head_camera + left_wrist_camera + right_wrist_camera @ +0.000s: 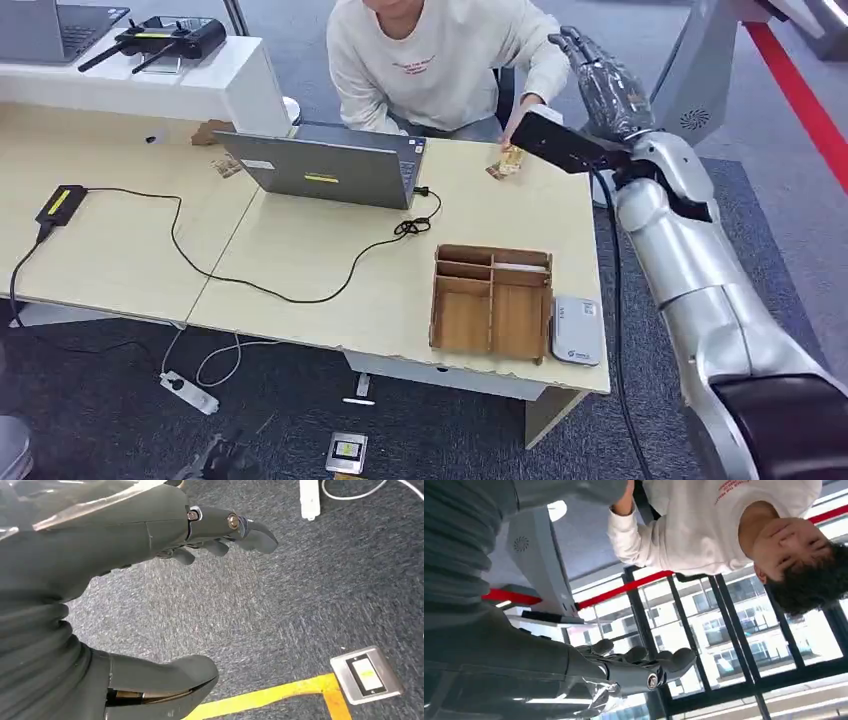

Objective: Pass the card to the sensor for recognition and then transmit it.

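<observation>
No legible txt or labels

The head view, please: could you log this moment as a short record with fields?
right hand: raised past the table's far right corner, fingers apart, holding nothing
left hand: hangs over carpet, holding nothing
cards: on the table, under a person's hand
wooden organizer: near front edge
white reader: right of the organizer
laptop: facing the person

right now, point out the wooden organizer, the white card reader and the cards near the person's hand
wooden organizer (466, 322): head view, floor of a front compartment
white card reader (577, 330): head view, middle of its top
cards (508, 162): head view, middle of the small pile
</observation>
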Motion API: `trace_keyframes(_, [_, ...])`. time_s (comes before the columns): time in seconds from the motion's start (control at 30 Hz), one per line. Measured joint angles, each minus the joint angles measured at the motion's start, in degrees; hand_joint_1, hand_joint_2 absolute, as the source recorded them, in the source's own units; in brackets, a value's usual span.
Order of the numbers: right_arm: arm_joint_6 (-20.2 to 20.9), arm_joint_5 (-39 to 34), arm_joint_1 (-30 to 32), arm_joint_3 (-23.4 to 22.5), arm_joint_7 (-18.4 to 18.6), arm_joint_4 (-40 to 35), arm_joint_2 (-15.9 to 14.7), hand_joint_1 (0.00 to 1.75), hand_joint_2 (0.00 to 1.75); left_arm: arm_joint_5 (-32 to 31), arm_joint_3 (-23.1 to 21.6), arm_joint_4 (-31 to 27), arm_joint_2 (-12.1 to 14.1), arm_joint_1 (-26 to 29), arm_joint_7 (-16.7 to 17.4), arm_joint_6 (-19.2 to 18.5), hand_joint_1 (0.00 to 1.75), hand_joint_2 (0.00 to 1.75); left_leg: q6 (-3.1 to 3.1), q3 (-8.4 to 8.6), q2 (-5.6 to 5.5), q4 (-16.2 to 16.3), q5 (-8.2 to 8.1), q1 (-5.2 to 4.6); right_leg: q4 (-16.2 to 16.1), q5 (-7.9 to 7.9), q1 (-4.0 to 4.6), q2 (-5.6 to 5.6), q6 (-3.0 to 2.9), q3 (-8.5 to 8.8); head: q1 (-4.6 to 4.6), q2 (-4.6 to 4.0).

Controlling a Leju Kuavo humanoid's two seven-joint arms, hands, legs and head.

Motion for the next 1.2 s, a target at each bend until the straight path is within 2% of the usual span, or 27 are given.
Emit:
trace_keyframes(0.2, [-6.5,-13.8,-1.6,-3.0,-4.5,-1.7,-2.0,0.0,1.75,3.4,0.2,0.0,0.3,1.6,-1.4,1.3,0.0,1.75,0.0,0.01,-0.01,0.1,0.0,0.0,0.0,0.0,0.0,-0.01,0.01,0.02,0.0,0.0])
trace_keyframes(0.4, [-9.2,-30.3,-0.5,-8.4,-5.3,-6.2,-5.6,0.0,1.75,7.8,1.0,0.3,0.5,3.6,-1.9,1.3,0.0,1.75,0.01,0.03,0.01,0.1,-0.01,-0.01,0.0,0.0,-0.01,0.01,0.01,0.03,0.04,0.0])
trace_keyframes(0.5, [-10.1,-38.0,2.6,-11.0,-4.2,-9.2,-7.6,0.0,1.75,10.3,1.2,0.6,0.5,4.1,-1.5,1.3,0.0,1.75,0.01,0.06,0.02,0.1,-0.01,0.0,-0.1,0.01,-0.01,0.01,0.02,0.05,0.02,0.0])
trace_keyframes(0.67, [-8.4,-47.3,10.6,-14.9,0.7,-15.1,-10.8,0.0,1.75,14.1,1.5,1.1,0.4,4.2,0.8,0.6,0.0,1.75,0.01,0.08,0.0,0.1,-0.01,0.0,-0.1,0.01,0.0,0.0,0.03,0.1,0.0,0.0])
trace_keyframes(0.77, [-7.8,-50.0,16.5,-16.8,2.5,-18.2,-12.2,0.0,1.75,16.1,1.7,1.5,0.1,4.1,2.3,0.6,0.0,1.75,0.01,0.09,-0.01,0.1,-0.02,0.01,-0.1,0.01,0.0,0.0,0.03,0.1,0.02,0.0])
trace_keyframes(0.9, [-7.6,-50.9,23.6,-18.5,2.6,-21.3,-13.9,0.0,1.75,17.3,2.1,1.9,-0.7,4.1,3.1,2.1,0.0,1.75,0.03,0.04,0.0,0.1,-0.03,0.0,-0.1,0.01,-0.01,0.0,0.03,0.08,0.0,0.0])
trace_keyframes(1.2, [-7.7,-50.1,27.2,-20.8,3.8,-25.0,-15.7,0.0,1.75,17.8,2.8,2.5,-1.7,3.9,3.3,2.2,0.0,1.75,0.04,0.06,0.04,0.1,-0.03,0.0,-0.1,0.01,0.0,0.02,0.03,0.08,0.02,0.0])
